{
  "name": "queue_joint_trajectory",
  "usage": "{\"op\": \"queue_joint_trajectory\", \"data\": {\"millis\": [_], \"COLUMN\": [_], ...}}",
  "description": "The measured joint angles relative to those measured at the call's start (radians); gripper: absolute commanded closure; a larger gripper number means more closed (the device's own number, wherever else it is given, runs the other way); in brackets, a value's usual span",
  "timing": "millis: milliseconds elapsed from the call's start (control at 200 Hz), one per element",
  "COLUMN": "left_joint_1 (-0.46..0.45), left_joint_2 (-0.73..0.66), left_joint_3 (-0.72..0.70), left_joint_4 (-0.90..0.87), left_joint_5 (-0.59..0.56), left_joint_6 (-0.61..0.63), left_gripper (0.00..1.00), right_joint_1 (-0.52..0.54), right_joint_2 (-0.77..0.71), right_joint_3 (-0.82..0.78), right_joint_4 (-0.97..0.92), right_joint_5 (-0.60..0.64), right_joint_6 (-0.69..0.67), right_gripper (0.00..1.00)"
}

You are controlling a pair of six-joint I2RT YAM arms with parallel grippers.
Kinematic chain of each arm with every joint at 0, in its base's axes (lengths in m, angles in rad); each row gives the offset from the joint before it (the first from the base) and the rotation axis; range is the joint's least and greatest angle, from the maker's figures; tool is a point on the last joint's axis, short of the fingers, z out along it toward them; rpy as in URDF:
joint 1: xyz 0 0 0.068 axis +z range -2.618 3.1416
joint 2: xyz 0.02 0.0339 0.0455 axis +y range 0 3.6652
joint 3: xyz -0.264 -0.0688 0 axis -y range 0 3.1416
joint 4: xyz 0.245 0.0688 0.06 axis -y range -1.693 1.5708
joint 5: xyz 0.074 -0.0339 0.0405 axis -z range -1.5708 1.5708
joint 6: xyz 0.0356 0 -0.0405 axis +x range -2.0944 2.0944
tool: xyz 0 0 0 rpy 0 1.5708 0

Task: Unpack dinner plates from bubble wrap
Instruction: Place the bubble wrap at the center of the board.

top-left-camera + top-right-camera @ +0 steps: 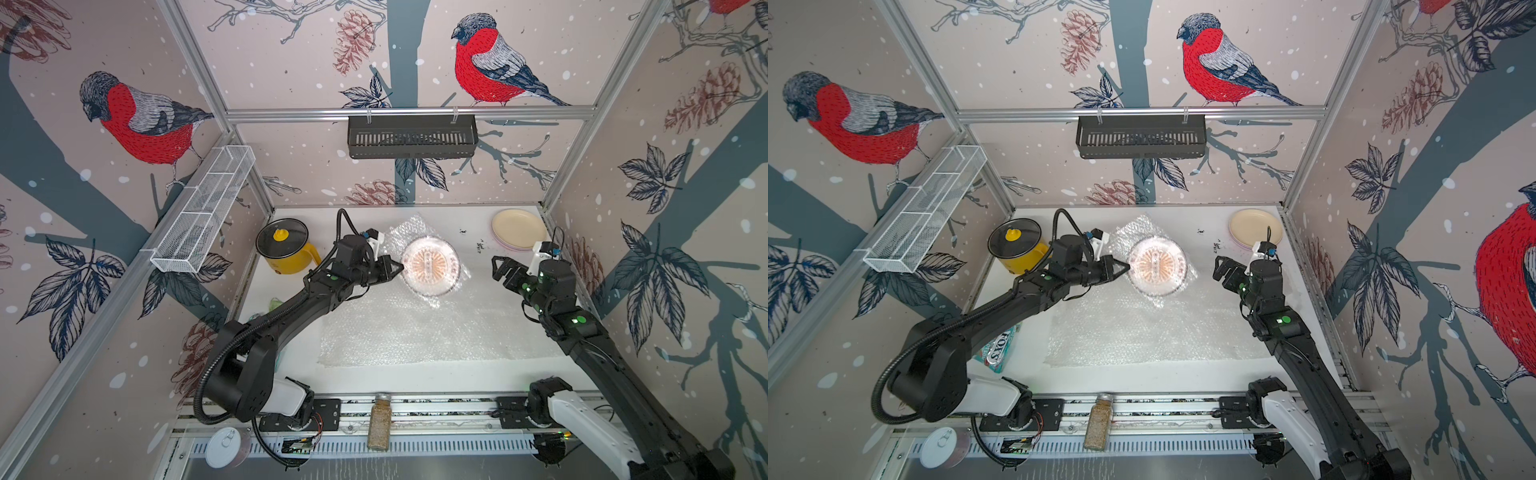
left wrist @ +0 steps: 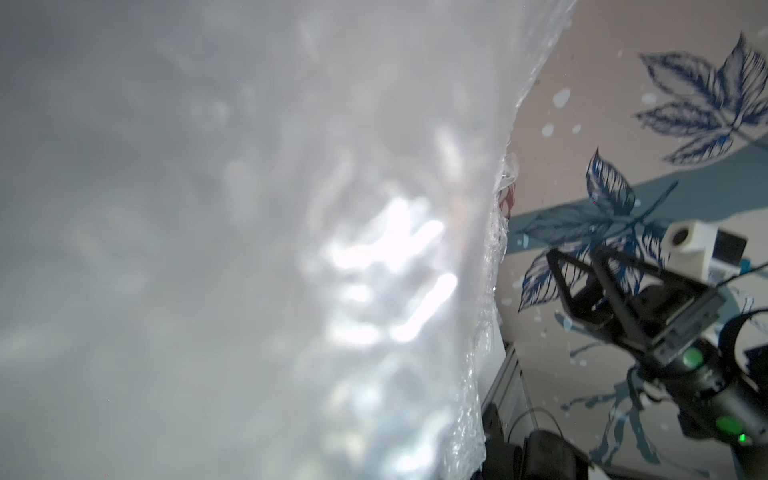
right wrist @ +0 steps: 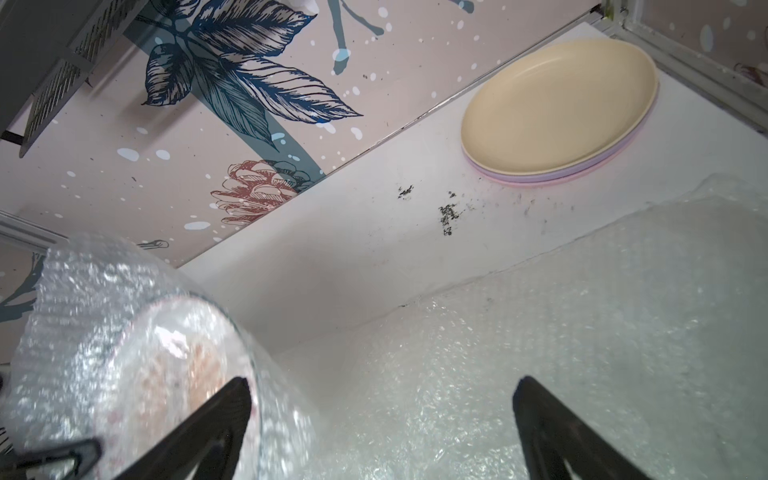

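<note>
A white dinner plate with an orange sunburst print is still inside clear bubble wrap and is held tilted above the table. My left gripper is shut on the wrap at the plate's left edge. In the left wrist view the wrap hides the jaws. My right gripper is open just right of the wrapped plate and holds nothing. A bare stack of plates, cream over lilac and pink, lies at the back right corner.
Flat bubble wrap sheets cover the table's middle. A yellow pot with a black lid stands at the back left. A snack bag lies under the left arm. On the front rail are a spice jar and a white tin lid.
</note>
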Motion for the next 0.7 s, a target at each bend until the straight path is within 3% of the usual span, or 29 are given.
{"op": "queue_joint_trajectory", "data": {"millis": [200, 475, 700], "left_joint_1": [-0.098, -0.199, -0.243], "left_joint_2": [0.087, 0.347, 0.402], "left_joint_3": [0.014, 0.157, 0.233], "left_joint_4": [-0.072, -0.058, -0.048], "left_joint_5": [0.051, 0.163, 0.238], "left_joint_6": [0.102, 0.108, 0.111], "left_gripper": [1.0, 1.0, 1.0], "right_joint_1": [0.0, -0.002, -0.007], "right_joint_2": [-0.072, -0.147, -0.177], "right_joint_3": [-0.09, -0.158, -0.176], "right_joint_4": [-0.002, -0.072, -0.11], "right_joint_5": [-0.028, -0.079, -0.053], "right_joint_6": [-0.008, 0.016, 0.017], "right_gripper": [0.01, 0.01, 0.01]}}
